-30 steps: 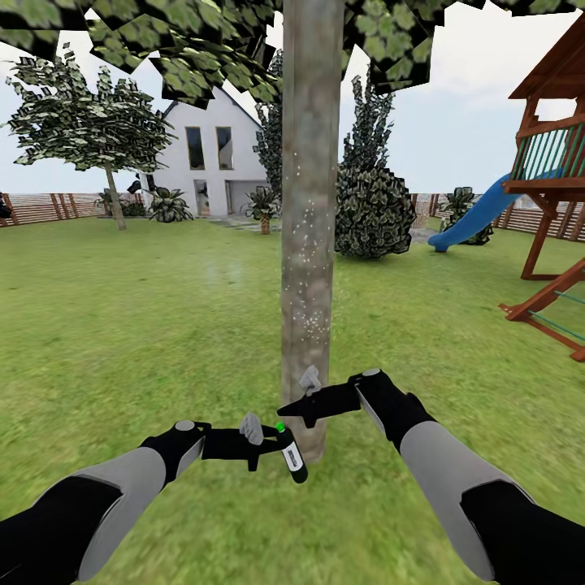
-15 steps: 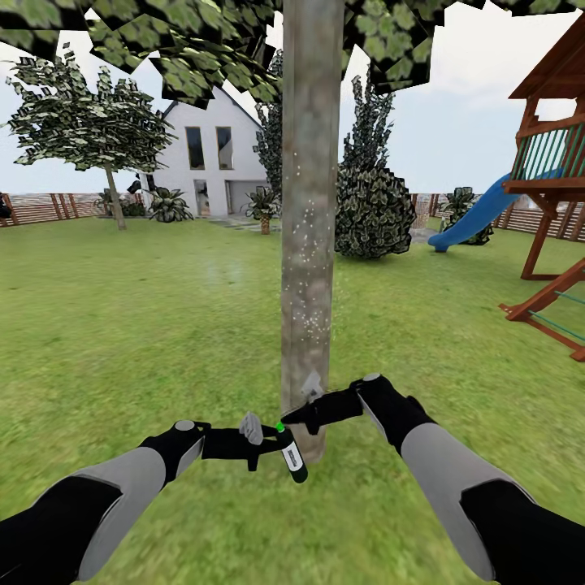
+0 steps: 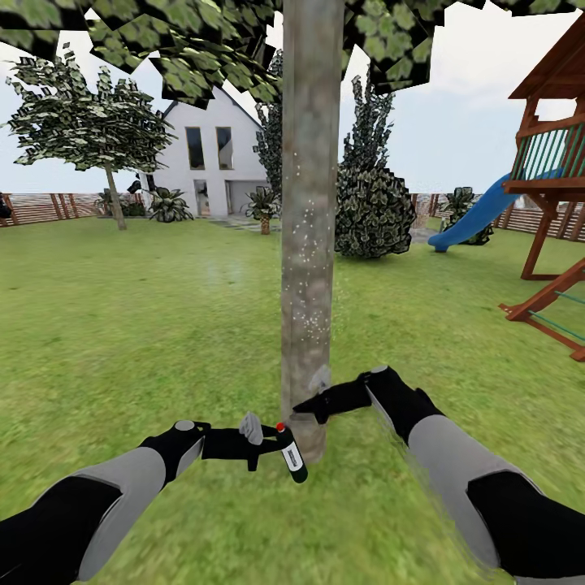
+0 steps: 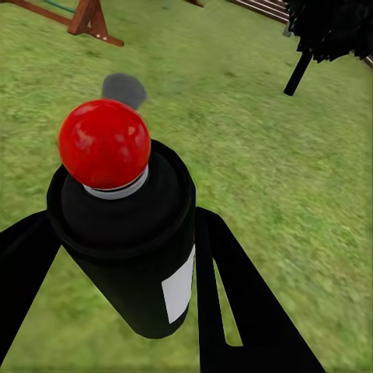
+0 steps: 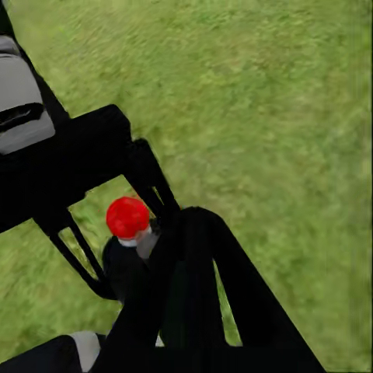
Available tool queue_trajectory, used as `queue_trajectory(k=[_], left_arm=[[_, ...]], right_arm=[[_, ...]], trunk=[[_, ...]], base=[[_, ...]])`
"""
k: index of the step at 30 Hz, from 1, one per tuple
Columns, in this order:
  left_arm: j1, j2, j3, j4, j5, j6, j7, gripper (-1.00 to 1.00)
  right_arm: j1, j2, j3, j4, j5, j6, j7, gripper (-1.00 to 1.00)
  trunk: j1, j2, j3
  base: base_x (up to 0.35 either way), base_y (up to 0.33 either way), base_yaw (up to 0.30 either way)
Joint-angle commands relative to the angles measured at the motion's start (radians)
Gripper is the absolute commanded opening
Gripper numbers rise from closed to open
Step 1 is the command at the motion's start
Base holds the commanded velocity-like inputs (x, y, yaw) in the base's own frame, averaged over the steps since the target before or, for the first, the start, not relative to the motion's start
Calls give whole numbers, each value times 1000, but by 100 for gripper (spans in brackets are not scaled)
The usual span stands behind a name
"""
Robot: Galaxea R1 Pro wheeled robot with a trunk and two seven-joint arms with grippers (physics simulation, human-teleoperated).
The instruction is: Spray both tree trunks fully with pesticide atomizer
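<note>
Beside thick mottled grey-brown tree trunk (image 3: 309, 244): left gripper (image 3: 272, 443) clamping small black pesticide atomizer (image 3: 291, 453); cap turning green to red. Right gripper (image 3: 318, 392) drifting away, clenched empty. Spraying likely pausing.

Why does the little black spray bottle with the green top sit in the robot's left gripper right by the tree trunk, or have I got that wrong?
One detail is off: the spray bottle has a red top, as the left wrist view shows plainly. The rest holds: the left gripper holds it by the tree trunk.
</note>
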Motion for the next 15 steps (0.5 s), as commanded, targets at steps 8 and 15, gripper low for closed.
queue_trajectory(k=[8, 15], left_arm=[[0, 0, 3, 0, 0, -2, 3, -100], [0, 3, 4, 1, 2, -1, 8, -100]], right_arm=[[-91, -104, -4, -4, -3, 106, -103, 100], [-64, -302, -188, 172, -5, 24, -565, 100]], trunk=[[0, 0, 0], [0, 0, 0]], base=[[0, 0, 0], [0, 0, 0]])
